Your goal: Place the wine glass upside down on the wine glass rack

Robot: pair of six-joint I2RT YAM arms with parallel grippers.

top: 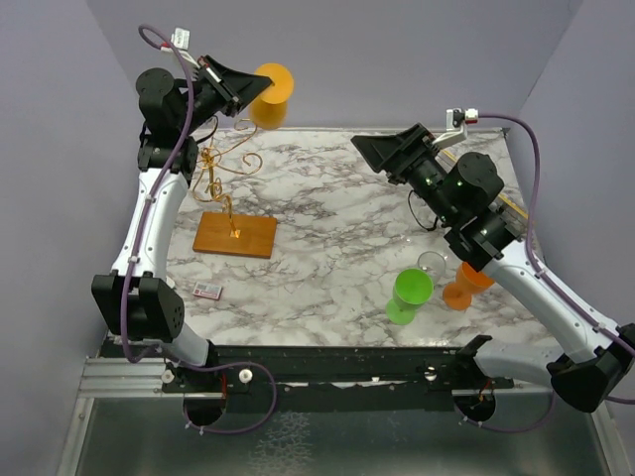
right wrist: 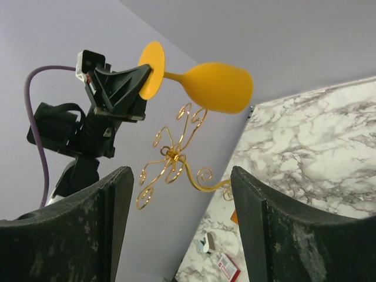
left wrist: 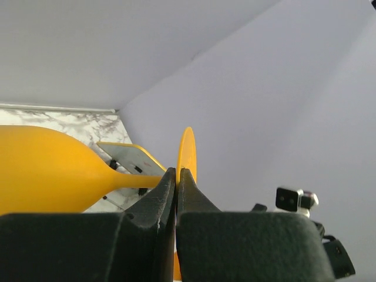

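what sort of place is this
Probably a robot test booth: plain lilac walls box in a marble-look table, with a left arm and right arm bolted to a rail at its near edge.

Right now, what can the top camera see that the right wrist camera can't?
Only the top camera shows the green glass and orange glass beside the right arm. Both cameras show the round foot pinched in the left end effector. Both show the yellow wine glass held sideways and the gold rack.
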